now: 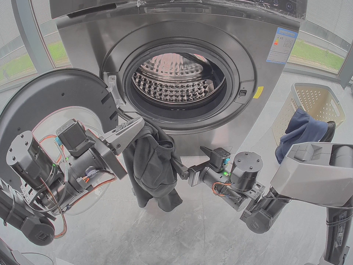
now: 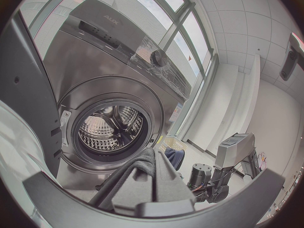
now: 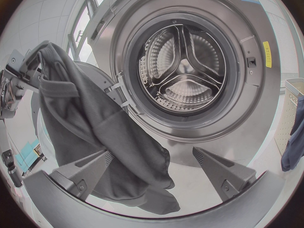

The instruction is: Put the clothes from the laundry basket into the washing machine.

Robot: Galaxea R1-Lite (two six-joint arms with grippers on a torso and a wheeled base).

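A dark grey garment (image 1: 154,166) hangs from my left gripper (image 1: 138,126), which is shut on its upper edge, just below and left of the washing machine's open porthole (image 1: 176,80). In the left wrist view the grey cloth (image 2: 139,165) is pinched between the closed fingers (image 2: 164,181). My right gripper (image 1: 175,165) is open, low in front of the machine and right beside the hanging garment. In the right wrist view the garment (image 3: 95,124) drapes past one finger (image 3: 85,171). The drum (image 3: 186,67) holds no clothes.
The machine's round door (image 1: 55,92) stands swung open at the left, behind my left arm. A beige laundry basket (image 1: 320,100) leans at the right of the machine with a blue garment (image 1: 301,129) hanging over its rim. Bare grey floor lies below.
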